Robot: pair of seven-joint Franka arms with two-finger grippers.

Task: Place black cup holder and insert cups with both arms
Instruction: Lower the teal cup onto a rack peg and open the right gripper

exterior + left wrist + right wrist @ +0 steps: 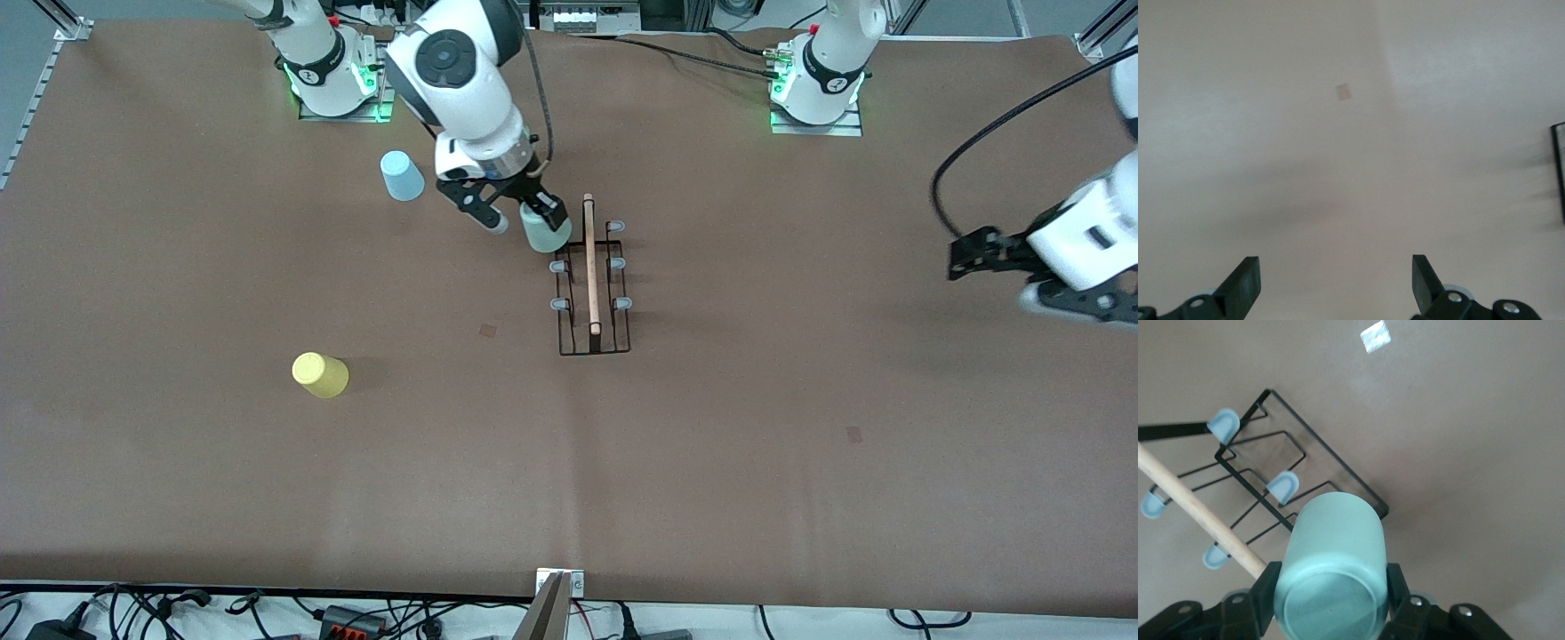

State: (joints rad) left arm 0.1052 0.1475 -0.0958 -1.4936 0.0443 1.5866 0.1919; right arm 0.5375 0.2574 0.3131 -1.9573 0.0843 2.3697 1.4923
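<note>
- Toward the right arm's end of the tabletop (800,498), and nearest the front camera of the three cups, the yellow cup (320,374) stands on the brown surface, well apart from everything else.
- Nearer the edge where the bases stand, just beside the right arm's base, the light blue cup (403,176) stands upside down on the brown surface.
- Over the rack's end farthest from the front camera, on the side toward the right arm's end, hangs the right gripper (519,210) (1331,600). Its fingers are clamped on the pale green cup (544,231) (1331,570), one on each side of the cup's wall; the wrist view shows the cup's closed base toward the camera and its mouth pointing down at the rack.
- At the middle of the tabletop the black cup holder (594,342) (1305,457) stands upright, its wooden rod handle (590,265) (1198,510) running from the base edge toward the front camera. The blue-grey tipped pegs (558,304) (1283,487) stick out on both sides, and all those in sight are bare.
- At the left arm's end, the left gripper (965,253) (1336,283) waits over bare tabletop, well apart from the rack. Its fingers (1245,280) are spread wide with nothing between them.
</note>
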